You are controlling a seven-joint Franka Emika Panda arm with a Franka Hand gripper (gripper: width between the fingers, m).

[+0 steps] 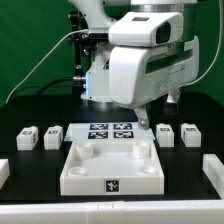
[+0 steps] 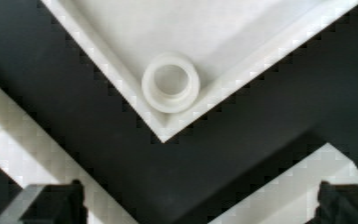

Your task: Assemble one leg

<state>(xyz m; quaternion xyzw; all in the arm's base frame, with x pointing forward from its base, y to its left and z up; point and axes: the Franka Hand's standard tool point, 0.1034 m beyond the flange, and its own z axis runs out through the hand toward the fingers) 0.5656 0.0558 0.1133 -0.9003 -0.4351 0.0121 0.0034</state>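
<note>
Gripper (image 2: 201, 206) spread wide, empty, hovering over the square top's (image 1: 88, 183) corner socket (image 2: 171, 82), probably sighting the mount. 4 legs (image 1: 52, 133) lie untouched mid-table, 2 toward each side edge.

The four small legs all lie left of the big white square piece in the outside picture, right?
Not all. The exterior view shows two legs on its left of the large white square piece and the other two on its right.
</note>
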